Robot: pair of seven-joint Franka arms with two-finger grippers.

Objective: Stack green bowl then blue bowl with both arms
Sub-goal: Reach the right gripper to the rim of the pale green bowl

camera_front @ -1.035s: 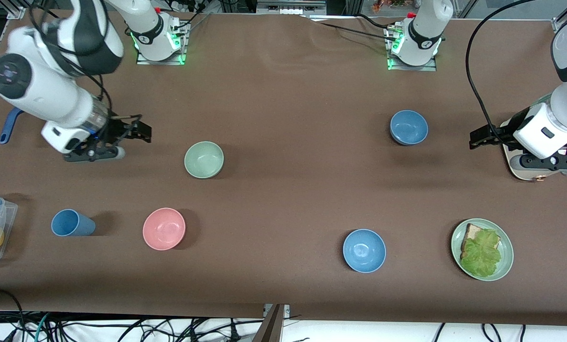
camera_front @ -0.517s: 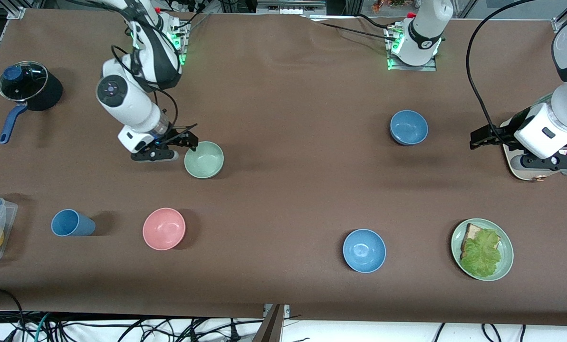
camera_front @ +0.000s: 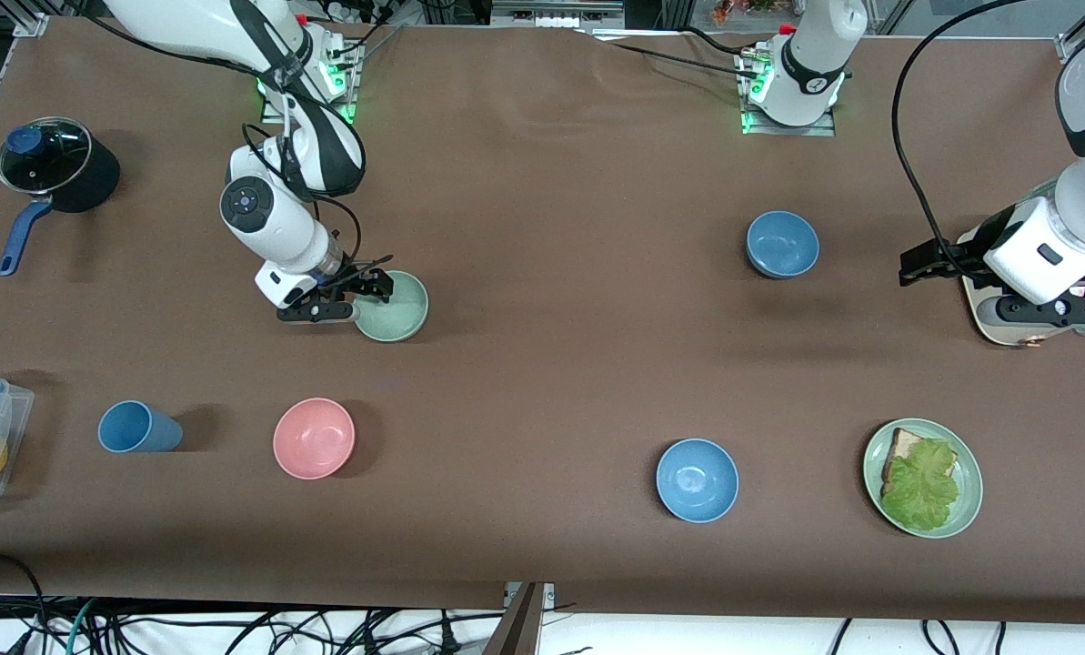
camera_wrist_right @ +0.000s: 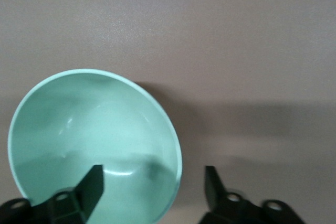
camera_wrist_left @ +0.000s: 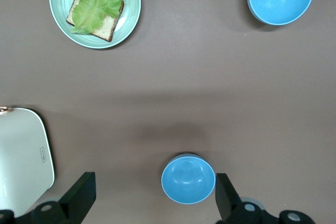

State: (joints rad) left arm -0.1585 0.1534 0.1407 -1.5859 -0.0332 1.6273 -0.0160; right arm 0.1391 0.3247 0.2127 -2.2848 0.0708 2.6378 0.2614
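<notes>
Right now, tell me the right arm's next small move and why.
Probably lower a little and close on the rim. The right end effector is open, straddling the green bowl rim, one finger inside, one outside. The left end effector waits, open, beside the blue bowl.

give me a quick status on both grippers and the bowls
Right gripper open, straddling the green bowl rim, not yet shut. Left gripper open, waiting high over the blue bowl. Nothing in the way.

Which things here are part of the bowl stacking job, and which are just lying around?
Job: green bowl, with the open right hand straddling its rim; blue bowl; left hand, waiting.

Lying about: pink bowl, brighter blue bowl, blue cup, sandwich plate, pot.
</notes>
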